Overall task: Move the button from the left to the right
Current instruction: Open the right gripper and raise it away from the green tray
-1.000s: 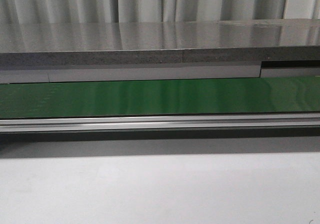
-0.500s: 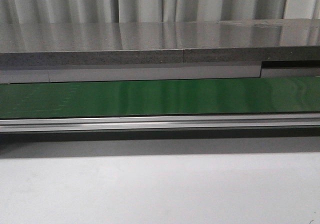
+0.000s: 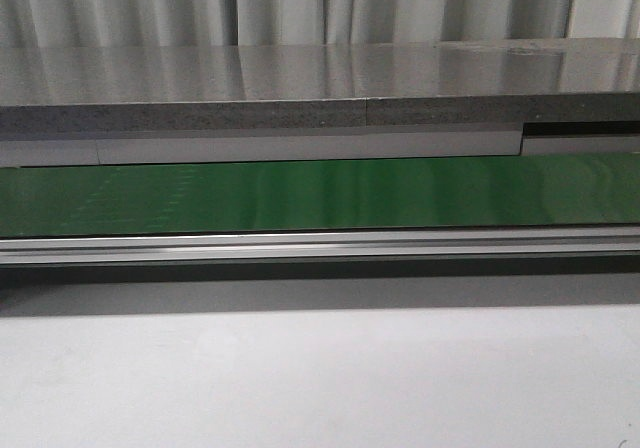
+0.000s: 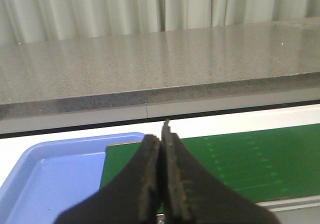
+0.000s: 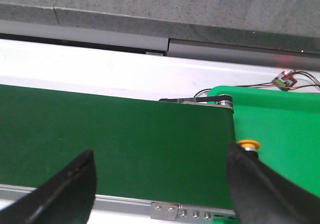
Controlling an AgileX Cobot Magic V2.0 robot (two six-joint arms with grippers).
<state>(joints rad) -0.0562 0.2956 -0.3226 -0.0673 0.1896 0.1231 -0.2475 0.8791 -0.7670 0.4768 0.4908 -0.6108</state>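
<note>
The button (image 5: pixel 248 145) shows its round yellow-orange cap and part of its black body in the right wrist view. It sits in a green tray (image 5: pixel 280 119) just past the belt's end, and the rest of its body is hidden behind my right finger (image 5: pixel 255 184). My right gripper (image 5: pixel 161 156) is open and empty above the near edge of the green conveyor belt (image 5: pixel 115 139), with the button just beyond one fingertip. My left gripper (image 4: pixel 161 136) is shut on nothing, above where the belt (image 4: pixel 240 159) meets a blue tray (image 4: pixel 50 174). Neither gripper nor the button shows in the front view.
The front view shows the green belt (image 3: pixel 320 196) running left to right, with a metal rail (image 3: pixel 320 246) in front, a grey stone ledge (image 3: pixel 300 93) behind and a white table top (image 3: pixel 320 378) nearest. A small circuit board with wires (image 5: pixel 283 80) lies beyond the green tray.
The faint pale marks on the belt have moved to the right in the front view. They still show on the left part of the belt.
</note>
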